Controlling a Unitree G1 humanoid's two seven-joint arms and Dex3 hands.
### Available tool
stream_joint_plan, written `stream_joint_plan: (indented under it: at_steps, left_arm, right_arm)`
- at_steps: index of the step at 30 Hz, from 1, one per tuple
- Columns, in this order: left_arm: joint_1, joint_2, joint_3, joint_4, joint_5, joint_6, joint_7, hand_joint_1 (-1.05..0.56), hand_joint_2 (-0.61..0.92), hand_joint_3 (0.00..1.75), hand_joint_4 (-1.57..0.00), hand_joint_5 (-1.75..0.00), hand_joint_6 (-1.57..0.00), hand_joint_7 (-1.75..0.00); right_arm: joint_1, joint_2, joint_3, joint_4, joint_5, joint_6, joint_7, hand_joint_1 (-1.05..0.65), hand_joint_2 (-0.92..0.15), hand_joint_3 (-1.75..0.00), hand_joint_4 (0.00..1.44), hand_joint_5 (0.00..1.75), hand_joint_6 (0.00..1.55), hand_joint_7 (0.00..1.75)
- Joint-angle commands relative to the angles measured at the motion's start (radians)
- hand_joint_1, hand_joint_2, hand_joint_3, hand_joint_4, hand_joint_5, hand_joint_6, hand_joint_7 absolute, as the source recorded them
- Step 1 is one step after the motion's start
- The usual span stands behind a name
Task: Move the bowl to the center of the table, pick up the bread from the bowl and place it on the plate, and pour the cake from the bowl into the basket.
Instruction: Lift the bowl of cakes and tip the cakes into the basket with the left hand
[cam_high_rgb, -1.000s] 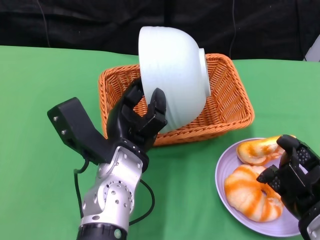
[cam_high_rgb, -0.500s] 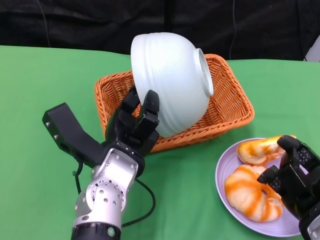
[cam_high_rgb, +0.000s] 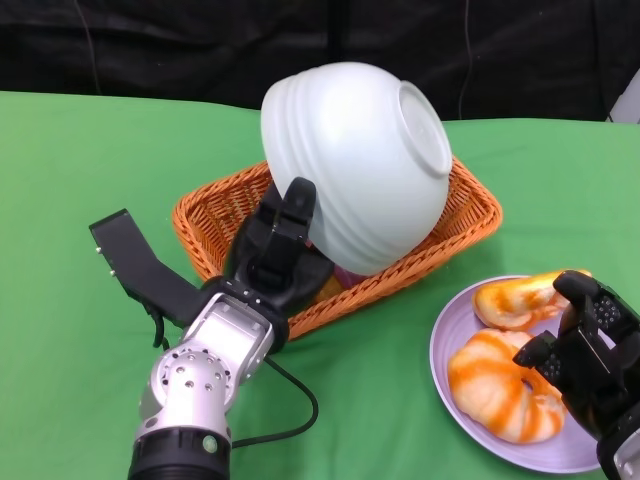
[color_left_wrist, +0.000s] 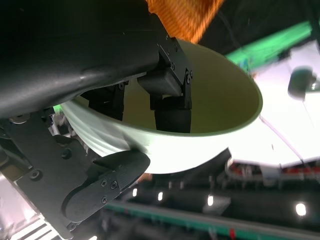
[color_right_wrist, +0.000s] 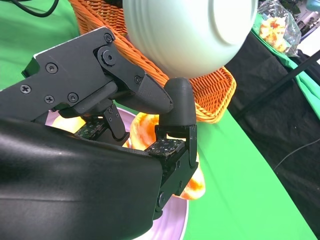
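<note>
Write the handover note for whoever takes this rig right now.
Left hand grips the bowl by its rim, tipped nearly upside down over the basket. Right hand holds nothing and hovers at the plate.
Done: two breads lie on the plate; pour under way.
The bowl's inside looks empty in the left wrist view; something pinkish shows in the basket below it, likely the cake.
Left: confirm the cake is in, then set the bowl down.

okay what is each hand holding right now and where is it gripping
The left hand grips the white bowl by its rim, fingers inside and thumb outside, tipped over the basket. The right hand holds nothing.
</note>
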Motion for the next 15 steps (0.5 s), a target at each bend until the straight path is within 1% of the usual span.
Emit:
stream_joint_plan:
  at_steps: [1,7,12,15]
  left_arm:
    - [-0.044,-0.004,0.024,0.026,-0.02,0.019,-0.044,-0.07,0.2,1.58,-0.77,-1.75,-0.71,-1.74]
    - [-0.053,-0.002,0.052,0.059,-0.023,0.036,-0.089,-0.1,0.2,1.54,-0.75,-1.75,-0.67,-1.75]
    - [-0.057,0.002,0.057,0.075,-0.01,0.032,-0.125,-0.13,0.21,1.5,-0.73,-1.75,-0.64,-1.75]
    - [-0.06,0.004,0.059,0.081,-0.012,0.035,-0.14,-0.13,0.22,1.44,-0.72,-1.75,-0.63,-1.75]
  right_arm:
    - [-0.009,-0.017,-0.009,0.003,0.01,-0.001,0.003,-0.09,-0.8,-0.91,0.85,1.75,0.68,1.64]
    - [-0.009,-0.019,-0.006,0.002,0.004,0.001,0.001,-0.09,-0.81,-0.9,0.84,1.75,0.67,1.65]
    - [-0.009,-0.017,-0.005,0.0,0.005,0.003,-0.003,-0.09,-0.82,-0.89,0.82,1.75,0.66,1.65]
    - [-0.01,-0.016,-0.009,0.003,0.011,0.001,0.003,-0.09,-0.82,-0.89,0.83,1.75,0.66,1.67]
